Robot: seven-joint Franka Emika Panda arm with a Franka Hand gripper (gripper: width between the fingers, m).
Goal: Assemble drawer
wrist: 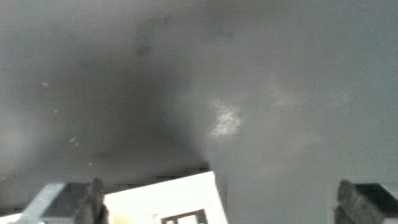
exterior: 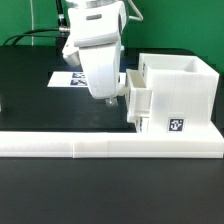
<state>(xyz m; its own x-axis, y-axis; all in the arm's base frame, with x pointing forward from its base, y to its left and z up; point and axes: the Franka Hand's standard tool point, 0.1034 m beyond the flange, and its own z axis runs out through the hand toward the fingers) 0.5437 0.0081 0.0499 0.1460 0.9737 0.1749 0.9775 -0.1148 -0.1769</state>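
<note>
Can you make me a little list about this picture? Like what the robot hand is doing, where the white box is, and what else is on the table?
robot hand: the gripper hangs low beside the drawer housing, on the exterior view's left of it
hand open or shut: fingers apart, holding nothing
drawer tray: one tray sticks out of the housing toward the gripper
tag: black-and-white square on the housing's front
wall: long low white border wall in front
marker board: flat behind the gripper, partly hidden
table: black
</note>
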